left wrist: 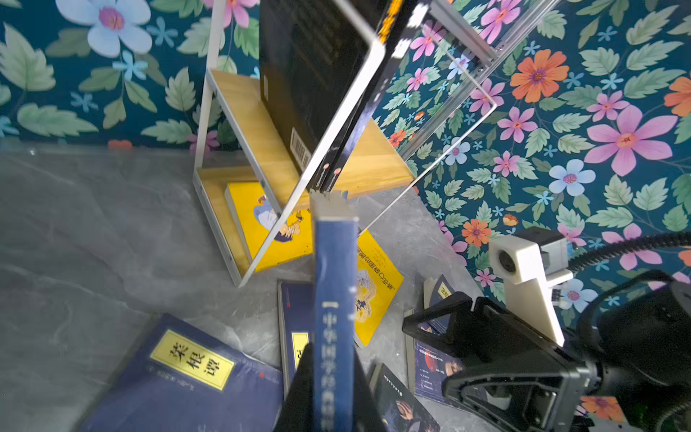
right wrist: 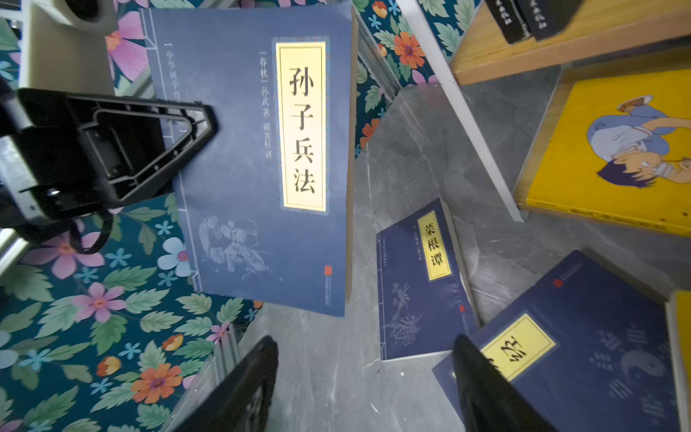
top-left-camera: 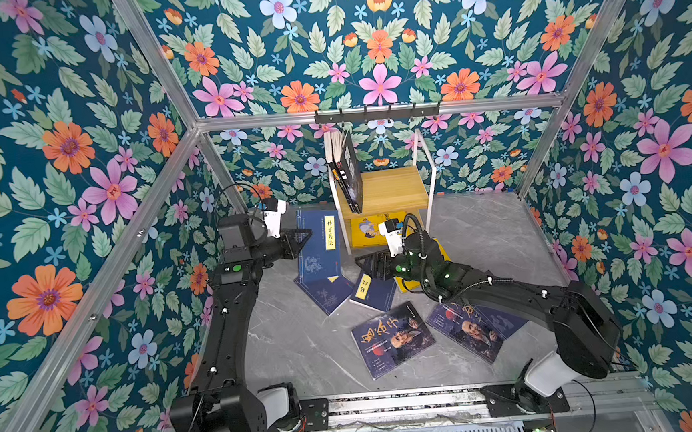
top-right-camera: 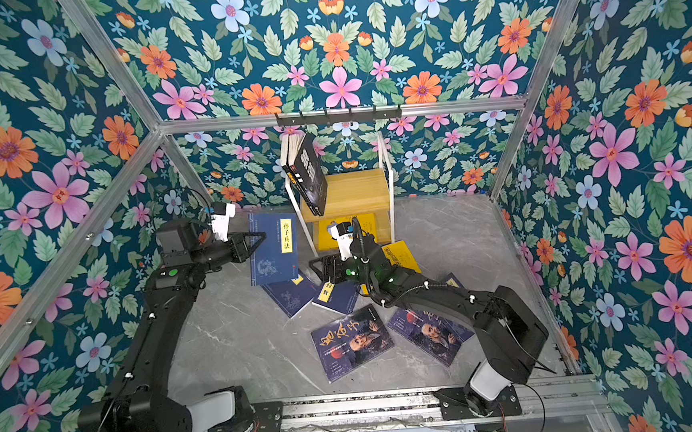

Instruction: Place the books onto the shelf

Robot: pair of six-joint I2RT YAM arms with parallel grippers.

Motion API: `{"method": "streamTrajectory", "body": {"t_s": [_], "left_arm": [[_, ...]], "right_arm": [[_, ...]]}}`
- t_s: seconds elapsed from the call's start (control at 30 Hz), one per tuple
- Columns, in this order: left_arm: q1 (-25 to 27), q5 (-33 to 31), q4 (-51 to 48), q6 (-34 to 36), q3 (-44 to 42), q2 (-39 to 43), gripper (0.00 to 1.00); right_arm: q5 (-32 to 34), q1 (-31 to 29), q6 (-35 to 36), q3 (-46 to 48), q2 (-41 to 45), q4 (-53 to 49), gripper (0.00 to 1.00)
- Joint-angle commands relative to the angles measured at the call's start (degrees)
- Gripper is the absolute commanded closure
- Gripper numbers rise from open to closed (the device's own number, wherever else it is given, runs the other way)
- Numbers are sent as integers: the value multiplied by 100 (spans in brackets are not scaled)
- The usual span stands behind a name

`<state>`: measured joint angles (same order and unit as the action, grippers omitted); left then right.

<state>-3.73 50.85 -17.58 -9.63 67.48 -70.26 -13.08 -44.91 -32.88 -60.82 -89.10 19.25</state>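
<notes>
Right wrist view: my left gripper (right wrist: 203, 123) clamps the thin navy yellow-labelled paperback (right wrist: 239, 187), lifted beside the small wooden white-framed shelf (top-left-camera: 392, 186); right gripper (right wrist: 366, 389) wide, empty. Next I must stand it on that shelf

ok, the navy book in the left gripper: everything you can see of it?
The navy book is a thin paperback: matte blue cover, yellow title label with black characters, faint pale figure drawing, small red seal, cream page edges. It hangs upright, seemingly clear of the floor, left of the shelf, pinched at its spine side by the left gripper.
</notes>
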Motion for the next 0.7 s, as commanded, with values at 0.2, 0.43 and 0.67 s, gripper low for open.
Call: {"method": "streamTrajectory", "body": {"t_s": [0.2,0.43,0.67], "left_arm": [[29,1186,1146,-397,661,-240,100],[98,2193,2126,-1332,810,-350,100],[310,2538,2017,-1331,761,-290,100]], "right_arm": [[-991,315,111,-85,164,1341,15],[-1481,518,337,-501,97,1321,12],[-2021,641,561,-1256,-381,1072,2]]}}
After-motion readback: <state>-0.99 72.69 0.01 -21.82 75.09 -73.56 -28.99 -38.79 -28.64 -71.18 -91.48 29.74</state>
